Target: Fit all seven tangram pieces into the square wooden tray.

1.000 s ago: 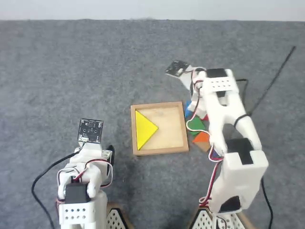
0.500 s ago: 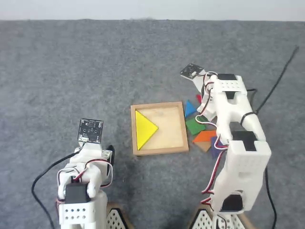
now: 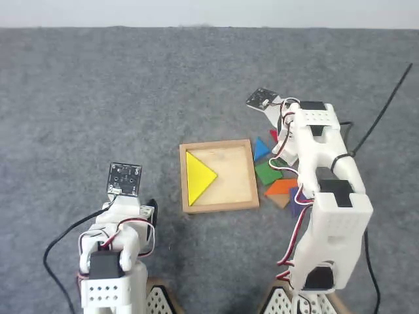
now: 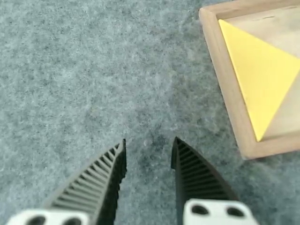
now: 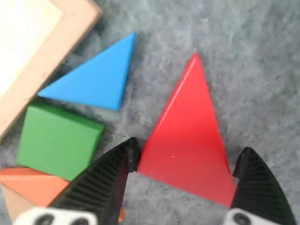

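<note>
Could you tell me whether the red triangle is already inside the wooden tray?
No, the red triangle lies on the grey mat, outside the wooden tray.

We are finding most of the wooden tray's [image 3: 219,207] floor lying bare, with only the yellow triangle [image 3: 198,176] sitting against its left wall. Just beside the tray's right wall the blue triangle [image 5: 91,79], green piece [image 5: 58,140], orange piece [image 5: 28,180] and red triangle [image 5: 187,126] are crowding the carpet [image 3: 98,98]. The right arm [image 3: 321,157] is hanging over them, the right gripper [image 5: 187,154] parted around the red triangle. Off the tray's near-left corner the left gripper [image 4: 149,144] is hovering, spread, over bare carpet.
</note>
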Available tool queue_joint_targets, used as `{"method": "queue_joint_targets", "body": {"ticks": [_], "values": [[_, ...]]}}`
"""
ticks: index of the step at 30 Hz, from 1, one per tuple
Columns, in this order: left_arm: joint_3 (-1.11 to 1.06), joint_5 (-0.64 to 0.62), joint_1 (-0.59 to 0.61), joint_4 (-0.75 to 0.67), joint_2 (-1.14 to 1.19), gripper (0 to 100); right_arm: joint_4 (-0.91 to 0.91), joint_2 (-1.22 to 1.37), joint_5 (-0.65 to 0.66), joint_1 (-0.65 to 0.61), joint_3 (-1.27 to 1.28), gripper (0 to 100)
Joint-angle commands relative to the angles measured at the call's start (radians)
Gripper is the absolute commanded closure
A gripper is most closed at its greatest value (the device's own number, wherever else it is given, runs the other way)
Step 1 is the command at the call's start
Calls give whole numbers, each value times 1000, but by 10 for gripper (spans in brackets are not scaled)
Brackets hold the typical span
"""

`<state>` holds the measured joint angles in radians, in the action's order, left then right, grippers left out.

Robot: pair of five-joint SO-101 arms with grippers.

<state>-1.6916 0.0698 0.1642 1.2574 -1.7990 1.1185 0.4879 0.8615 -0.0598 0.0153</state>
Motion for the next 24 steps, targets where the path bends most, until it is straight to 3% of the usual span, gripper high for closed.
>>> {"method": "queue_joint_targets", "body": {"ticks": [1, 5, 13, 19, 24], "values": [[8, 6, -2, 9, -28, 847, 1, -12, 12, 5, -26, 686], [8, 6, -2, 9, -28, 847, 8, -19, 12, 7, -28, 771], [8, 6, -2, 9, -28, 847, 61, -22, 18, 13, -68, 662], [8, 6, -2, 9, -28, 847, 222, -22, 129, 19, -146, 662], [8, 6, -2, 9, -28, 847, 234, -12, 152, 21, -160, 662]]}}
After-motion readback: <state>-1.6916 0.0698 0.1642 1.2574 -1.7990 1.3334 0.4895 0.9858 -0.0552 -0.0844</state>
